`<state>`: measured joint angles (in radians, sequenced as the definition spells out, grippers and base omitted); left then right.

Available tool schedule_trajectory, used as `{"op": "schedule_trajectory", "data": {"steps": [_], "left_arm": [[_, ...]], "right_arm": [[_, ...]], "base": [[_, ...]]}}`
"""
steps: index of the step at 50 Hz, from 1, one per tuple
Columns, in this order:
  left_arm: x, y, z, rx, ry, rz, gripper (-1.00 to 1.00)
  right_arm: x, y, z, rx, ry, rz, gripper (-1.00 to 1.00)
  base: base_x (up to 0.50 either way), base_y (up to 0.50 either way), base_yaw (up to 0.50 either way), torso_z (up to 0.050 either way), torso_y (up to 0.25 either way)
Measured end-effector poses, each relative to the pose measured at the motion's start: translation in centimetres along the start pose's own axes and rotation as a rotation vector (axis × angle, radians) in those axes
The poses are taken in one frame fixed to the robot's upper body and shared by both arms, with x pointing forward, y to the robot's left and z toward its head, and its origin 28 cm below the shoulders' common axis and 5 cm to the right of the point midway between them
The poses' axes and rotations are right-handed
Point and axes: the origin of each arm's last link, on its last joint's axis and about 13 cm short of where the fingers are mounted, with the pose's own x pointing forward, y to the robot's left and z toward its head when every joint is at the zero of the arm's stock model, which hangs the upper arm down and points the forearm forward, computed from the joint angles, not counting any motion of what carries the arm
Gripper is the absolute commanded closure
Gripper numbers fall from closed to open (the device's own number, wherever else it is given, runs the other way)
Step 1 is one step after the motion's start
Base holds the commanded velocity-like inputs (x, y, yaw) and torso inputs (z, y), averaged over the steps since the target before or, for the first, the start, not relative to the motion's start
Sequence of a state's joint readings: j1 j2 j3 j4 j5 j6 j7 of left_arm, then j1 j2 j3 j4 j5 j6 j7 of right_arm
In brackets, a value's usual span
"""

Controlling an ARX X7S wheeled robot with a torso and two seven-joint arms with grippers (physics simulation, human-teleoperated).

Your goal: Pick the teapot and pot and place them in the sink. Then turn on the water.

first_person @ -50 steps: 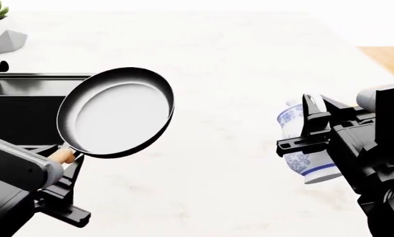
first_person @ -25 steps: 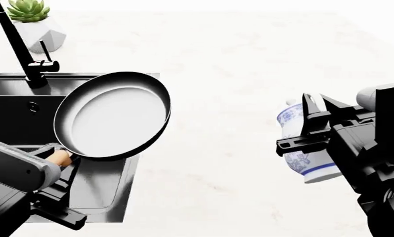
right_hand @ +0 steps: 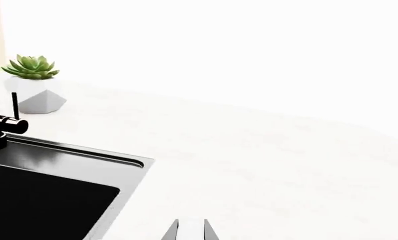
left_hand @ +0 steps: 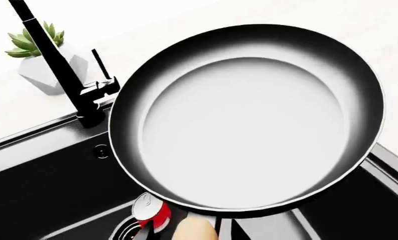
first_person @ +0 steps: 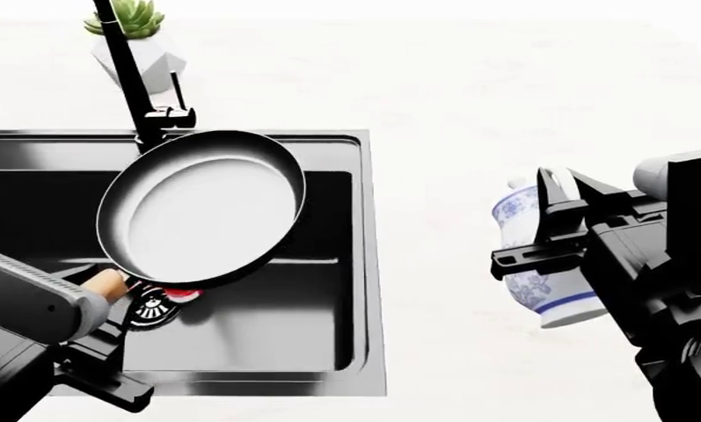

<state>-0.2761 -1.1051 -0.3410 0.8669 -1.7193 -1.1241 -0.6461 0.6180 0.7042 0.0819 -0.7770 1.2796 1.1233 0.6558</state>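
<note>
Tilting its pale inside toward the camera, the pot [first_person: 201,208] hangs over the sink [first_person: 368,264], handle pointing near-left into the left gripper [first_person: 113,294], which pinches it. At the right, over the worktop [first_person: 503,114], the right gripper [first_person: 550,230] clamps the teapot [first_person: 536,268], leaning with its lid far-left.

No readable text, label or number anywhere, perhaps blurred on the small can [left_hand: 152,214].
</note>
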Motion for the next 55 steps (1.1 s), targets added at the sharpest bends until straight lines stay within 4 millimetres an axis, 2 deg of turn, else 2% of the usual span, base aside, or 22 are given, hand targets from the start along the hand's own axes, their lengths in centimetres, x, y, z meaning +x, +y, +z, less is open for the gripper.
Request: {"op": "schedule_trajectory", "data": {"steps": [55], "left_arm": [[0.37,0.1,0.05,-0.005,0.0,0.001,1.0]], "right_arm": [[0.0,0.0,0.01,0.005,-0.001,0.003,1.0]], "base": [[0.0,0.5,0.0,0.002,0.003]]}}
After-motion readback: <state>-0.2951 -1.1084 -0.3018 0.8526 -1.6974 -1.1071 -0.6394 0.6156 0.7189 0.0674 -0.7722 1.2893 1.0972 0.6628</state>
